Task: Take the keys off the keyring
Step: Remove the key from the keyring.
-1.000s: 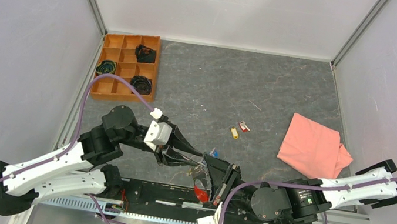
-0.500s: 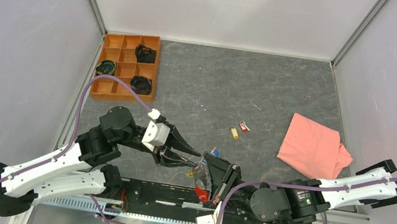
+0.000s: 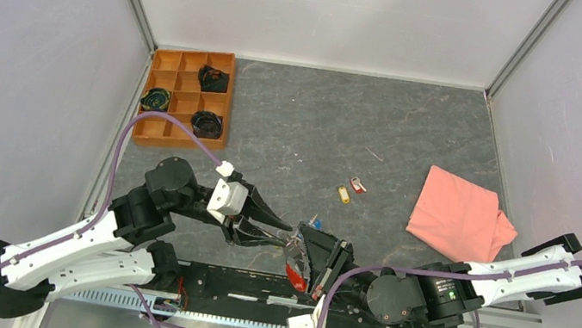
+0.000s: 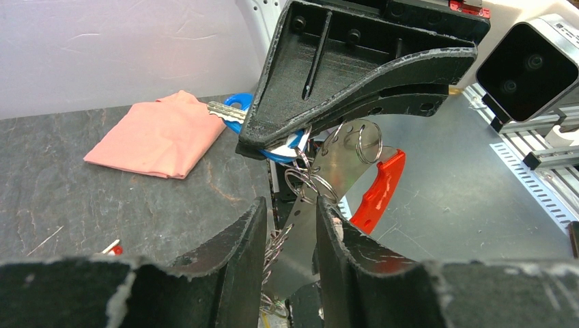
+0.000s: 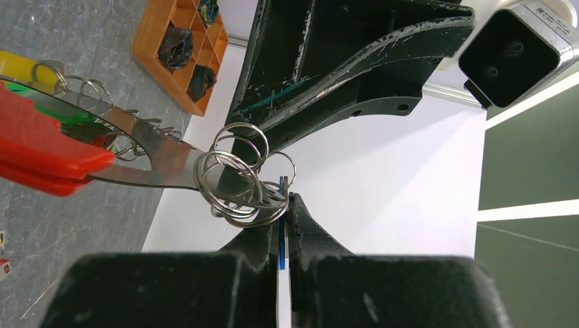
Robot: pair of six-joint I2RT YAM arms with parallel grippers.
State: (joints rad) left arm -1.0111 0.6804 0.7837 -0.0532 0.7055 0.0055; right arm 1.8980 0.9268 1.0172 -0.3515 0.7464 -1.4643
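tabletop mottled grey, keys lying loose, walls white

Loose yellow key, red key beside it, pink cloth right

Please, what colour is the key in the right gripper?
The key is blue; left wrist view shows it best.

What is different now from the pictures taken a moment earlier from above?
The left gripper drew back slightly to the left, and the keyring's red strap seems to have shifted a little away from the near edge. Nothing was visibly taken or let go. The right gripper stayed shut on the blue key; the two loose keys, the pink cloth and the orange tray did not move.
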